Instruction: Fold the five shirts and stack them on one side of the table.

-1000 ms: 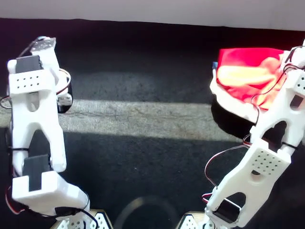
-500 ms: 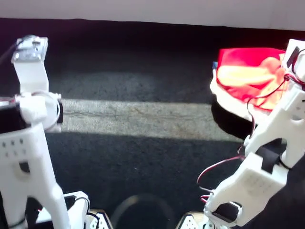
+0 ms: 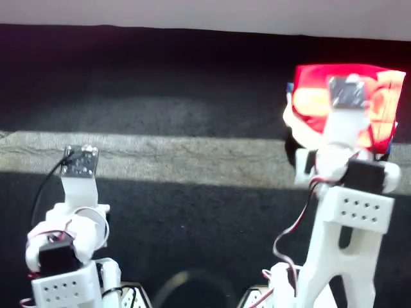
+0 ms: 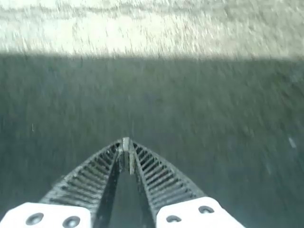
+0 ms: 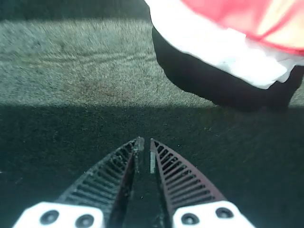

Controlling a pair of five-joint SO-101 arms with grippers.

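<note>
Risk: the stack of folded shirts, red cloth over white, sits far right on the dark felt-covered table. Its white lower layer bulges outward, so a low pass could snag and unfold it. The right arm stands upright, its right gripper all but closed, empty, just near of the stack. The left gripper, closed and empty, hangs low at near left.
</note>
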